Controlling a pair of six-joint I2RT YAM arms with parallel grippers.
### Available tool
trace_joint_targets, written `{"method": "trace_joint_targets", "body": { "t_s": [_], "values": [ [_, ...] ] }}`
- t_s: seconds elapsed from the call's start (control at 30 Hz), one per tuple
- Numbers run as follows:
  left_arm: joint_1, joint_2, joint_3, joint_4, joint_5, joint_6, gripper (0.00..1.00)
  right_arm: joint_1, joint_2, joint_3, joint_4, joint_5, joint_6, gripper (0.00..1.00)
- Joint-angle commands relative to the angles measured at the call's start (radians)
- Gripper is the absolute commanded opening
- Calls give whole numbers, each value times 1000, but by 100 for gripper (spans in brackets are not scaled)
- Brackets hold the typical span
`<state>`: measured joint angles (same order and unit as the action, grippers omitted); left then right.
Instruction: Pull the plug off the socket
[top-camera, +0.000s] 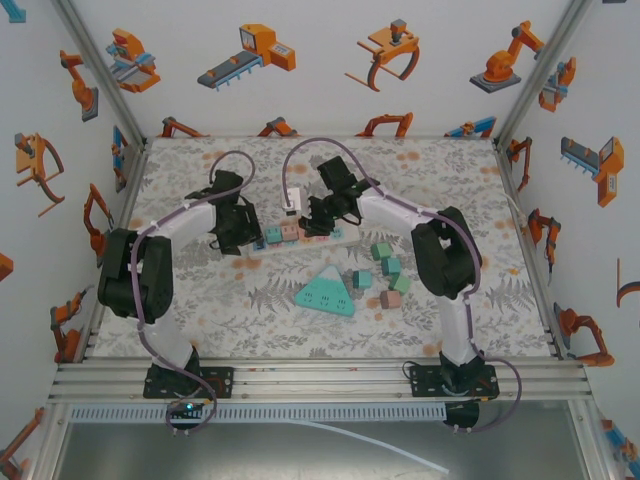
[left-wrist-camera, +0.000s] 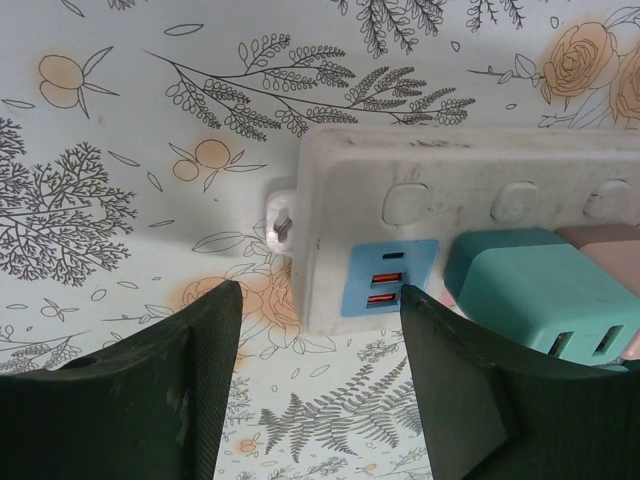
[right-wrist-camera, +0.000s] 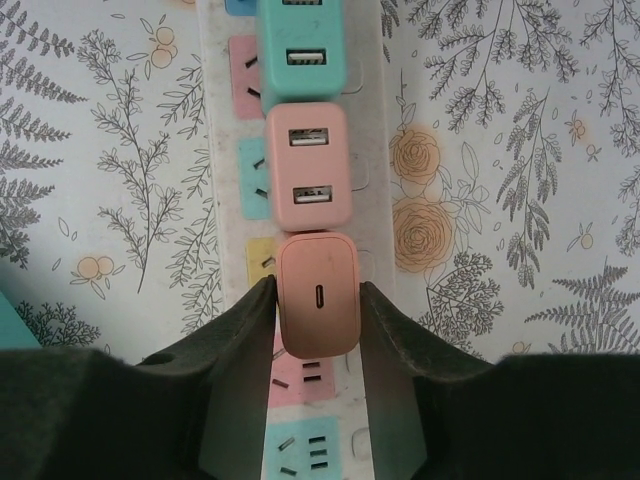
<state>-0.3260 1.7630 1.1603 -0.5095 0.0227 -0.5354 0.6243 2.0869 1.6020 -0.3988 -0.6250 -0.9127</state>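
Your right gripper (right-wrist-camera: 318, 296) is clamped shut on the salmon plug (right-wrist-camera: 318, 268), a pad on each flank. That plug sits seated in the power strip (right-wrist-camera: 374, 150), nearest of a row with the pink adapter (right-wrist-camera: 308, 165) and teal adapter (right-wrist-camera: 303, 50) beyond it. The strip lies mid-table (left-wrist-camera: 100, 100).

Over on the left end of the strip, your left gripper (left-wrist-camera: 320, 295) straddles the casing with jaws apart, not yet pinching.

So it looks like the grasp is done and the pull is next. Pin the strip first, then draw straight out along the prongs, or the whole strip may lift.
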Motion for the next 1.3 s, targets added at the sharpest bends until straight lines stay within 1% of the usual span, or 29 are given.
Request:
{"method": "trace_joint_targets", "body": {
  "t_s": [0.0, 0.07, 0.33, 0.47, 0.5, 0.57, 0.6, 0.63, 0.7, 0.8, 0.83, 0.9, 1.03, 1.13, 1.27],
  "values": [
    [-17, 33, 25, -92, -86, -9, 60, 6, 10, 37, -29, -40, 14, 28],
    [-16, 38, 23, -98, -95, -22, 58, 6, 0, 48, -41, -49, 21, 26],
    [-8, 54, 29, -112, -93, -44, 58, 6, -34, 84, -43, -70, 92, 20],
    [3, 52, 29, -113, -88, -51, 58, 10, -36, 93, -53, -76, 92, 10],
    [4, 51, 29, -116, -94, -52, 58, 18, -35, 94, -73, -57, 61, 9],
    [5, 46, 29, -118, -105, -53, 58, 38, -33, 95, -118, 15, -15, 9],
    [6, 43, 29, -120, -111, -54, 58, 43, -33, 93, -130, 41, -28, 9],
    [5, 43, 29, -122, -116, -54, 58, 43, -33, 95, -130, 34, -18, 9],
    [6, 42, 29, -126, -130, -58, 59, 28, -37, 101, -107, -35, 53, 9],
    [8, 44, 29, -134, -142, -63, 59, -6, -36, 91, -2, -142, 205, 7],
    [8, 44, 30, -135, -144, -63, 59, -13, -40, 79, 37, -151, 237, 6],
    [7, 43, 31, -136, -143, -63, 59, -11, -45, 69, 45, -109, 215, 4],
    [7, 44, 32, -138, -145, -65, 59, 12, -45, 76, -42, 4, 91, 3],
    [9, 41, 33, -139, -143, -65, 59, 12, -61, 56, -36, 17, 83, 3],
    [8, 23, 33, -129, -136, -59, 59, 12, -103, 28, -1, 16, 110, 3]
  ]
}}
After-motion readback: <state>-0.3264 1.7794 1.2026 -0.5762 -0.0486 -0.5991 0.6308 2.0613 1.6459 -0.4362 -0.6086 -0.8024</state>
